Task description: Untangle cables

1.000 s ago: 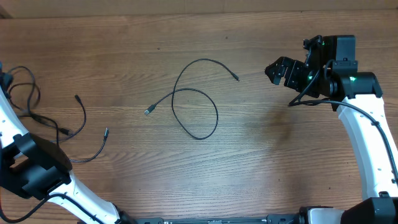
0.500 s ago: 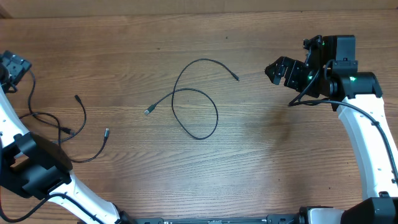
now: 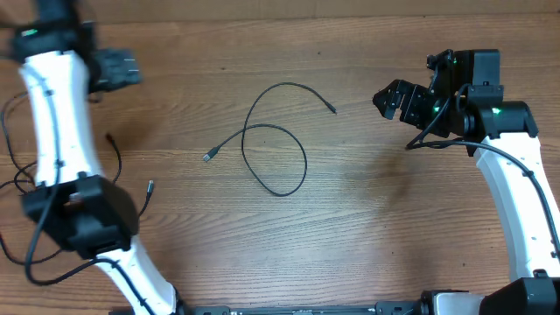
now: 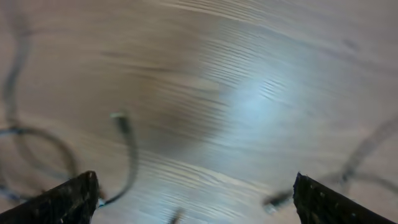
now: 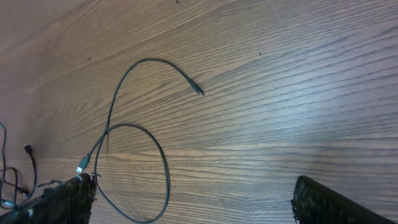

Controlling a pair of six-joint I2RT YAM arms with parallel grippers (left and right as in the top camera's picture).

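Left arm [image 3: 57, 114] swung away from the left-hand cables [image 3: 114, 146] — nothing held

In the last second the left arm went in from the left edge to the far-left of the desk [image 3: 394, 245], and it is blurred mid-move. Left fingers [image 4: 74, 199] are wide apart in the wrist view with wood and cable ends between them. The left-hand cables lie loose near the desk's left edge, two plug ends apart, partly hidden by the arm. The centre cable [image 3: 304, 164] hasn't moved — one cord crossing itself once, well apart from the others. Right fingers [image 5: 317, 199] are wide, empty and unchanged at far-right. My read: left bunch mostly separated, centre loop likely next
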